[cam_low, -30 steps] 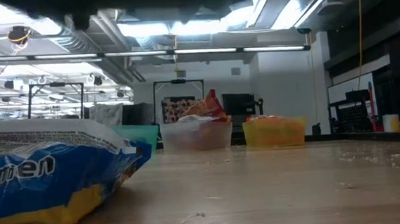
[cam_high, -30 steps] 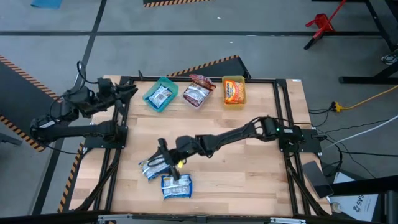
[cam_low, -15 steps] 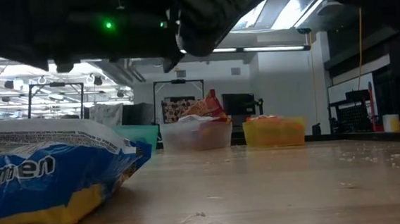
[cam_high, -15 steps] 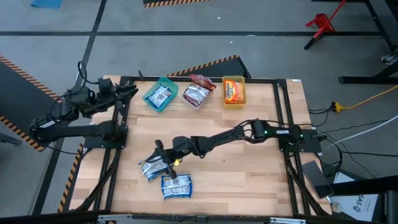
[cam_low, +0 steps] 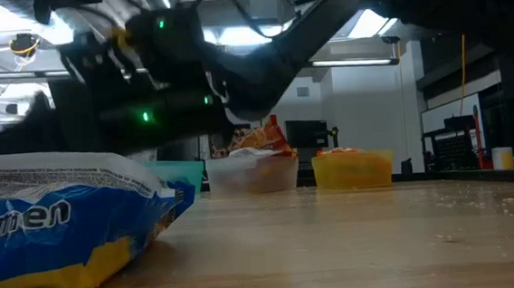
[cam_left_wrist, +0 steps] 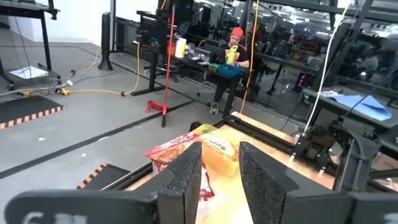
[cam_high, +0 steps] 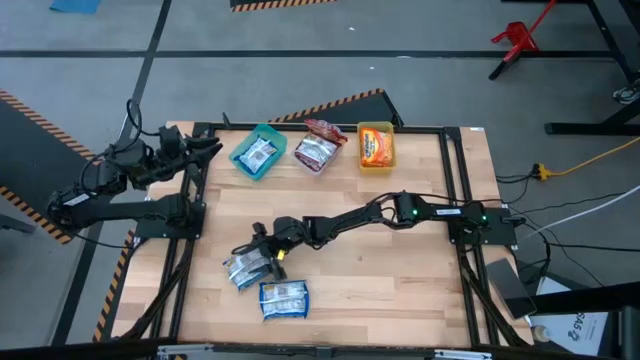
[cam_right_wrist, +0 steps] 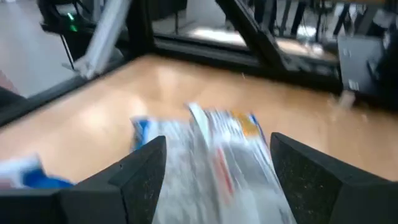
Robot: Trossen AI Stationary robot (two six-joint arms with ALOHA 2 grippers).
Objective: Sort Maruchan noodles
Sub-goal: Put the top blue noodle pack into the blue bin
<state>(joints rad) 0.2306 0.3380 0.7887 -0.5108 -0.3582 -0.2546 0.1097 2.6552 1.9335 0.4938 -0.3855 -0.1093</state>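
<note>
Bare wooden table (cam_high: 400,280) lies right of two packets (cam_high: 262,283).

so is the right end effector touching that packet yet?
Cannot tell. Right wrist view shows open fingers straddling the packet, blurred; in the high view the right end effector overlaps it.

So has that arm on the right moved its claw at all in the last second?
Yes. The right gripper has come down, over the packet beside the blue packet near the table's front edge.

Grey concrete floor (cam_high: 420,40) with orange-black hazard tape (cam_high: 30,105). Red stand (cam_high: 517,38) at far right. Ceiling strip lights (cam_low: 261,66) lit; a seated person (cam_left_wrist: 231,50) at a distant desk.
</note>
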